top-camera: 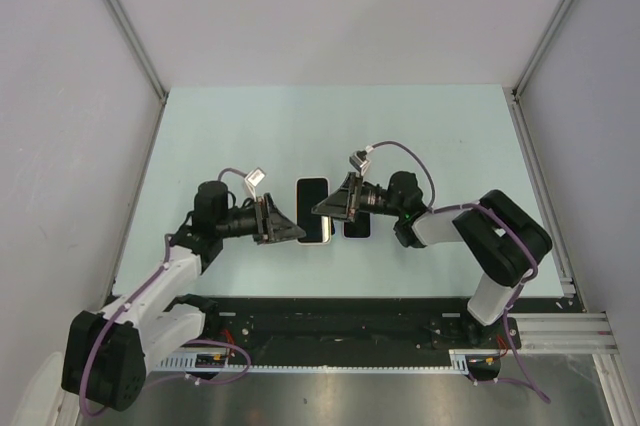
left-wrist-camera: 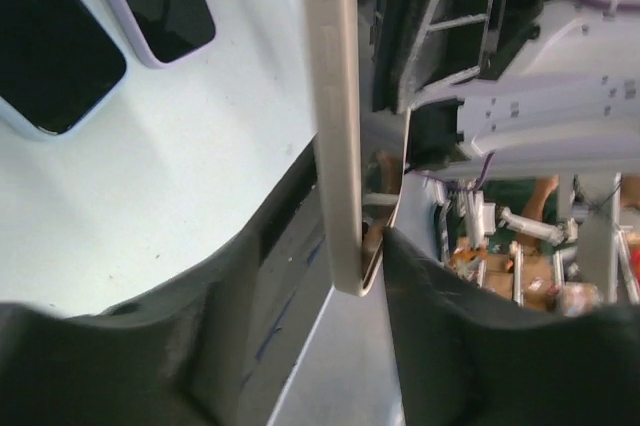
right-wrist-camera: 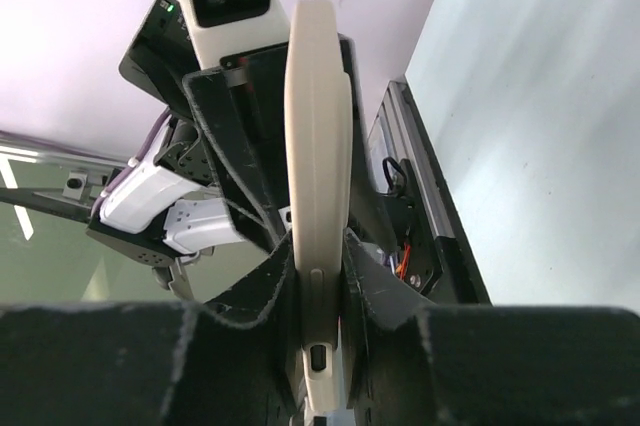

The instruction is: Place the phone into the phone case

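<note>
A cream phone case (right-wrist-camera: pixel 317 126) is held flat in the air, and my right gripper (right-wrist-camera: pixel 320 246) is shut on one end by the button cut-outs. In the left wrist view the same case (left-wrist-camera: pixel 335 116) hangs between the fingers of my left gripper (left-wrist-camera: pixel 345 216), which is open. The case lies against the right finger (left-wrist-camera: pixel 470 336), with a gap to the left one. Two black-screened phones lie flat on the table, one (top-camera: pixel 313 210) between the grippers and one (top-camera: pixel 357 226) under the right gripper (top-camera: pixel 328 208). Whether the case holds a phone cannot be told.
Both arms meet over the middle of the pale green table (top-camera: pixel 250 136), the left gripper (top-camera: pixel 290 231) just left of the phones. White walls close in the sides and back. A black rail (top-camera: pixel 340 321) runs along the near edge.
</note>
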Robot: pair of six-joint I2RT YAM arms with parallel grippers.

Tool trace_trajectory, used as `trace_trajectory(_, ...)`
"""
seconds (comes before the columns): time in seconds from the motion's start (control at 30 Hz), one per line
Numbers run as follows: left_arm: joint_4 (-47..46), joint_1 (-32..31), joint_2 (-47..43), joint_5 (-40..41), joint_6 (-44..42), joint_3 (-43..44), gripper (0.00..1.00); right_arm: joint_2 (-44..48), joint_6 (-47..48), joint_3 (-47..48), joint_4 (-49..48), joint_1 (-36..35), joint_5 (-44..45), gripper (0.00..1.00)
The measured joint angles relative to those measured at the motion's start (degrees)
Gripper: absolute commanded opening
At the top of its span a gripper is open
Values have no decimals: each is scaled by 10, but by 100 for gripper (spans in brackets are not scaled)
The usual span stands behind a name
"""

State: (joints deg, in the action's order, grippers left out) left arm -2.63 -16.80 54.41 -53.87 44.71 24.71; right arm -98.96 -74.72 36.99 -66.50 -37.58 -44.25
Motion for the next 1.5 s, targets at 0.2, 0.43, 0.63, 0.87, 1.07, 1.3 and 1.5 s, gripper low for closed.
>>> trace_trajectory(0.2,108,0,-1,65,-77,57,100,36,6,-5,28,55,-19,6)
trace_trajectory(0.43,194,0,-1,149,-162,129,100,155,162,0,308,180,-8,9)
trace_trajectory(0.63,234,0,0,217,-209,144,100,189,337,39,587,297,31,10)
trace_trajectory(0.87,245,0,15,240,-228,144,100,135,437,42,726,333,43,11)
trace_trajectory(1.07,250,0,17,249,-234,144,100,59,466,56,751,332,42,13)
trace_trajectory(1.3,252,0,17,252,-239,144,100,18,494,93,763,334,24,27)
trace_trajectory(1.5,254,0,22,252,-242,144,100,-7,511,100,771,345,32,42)
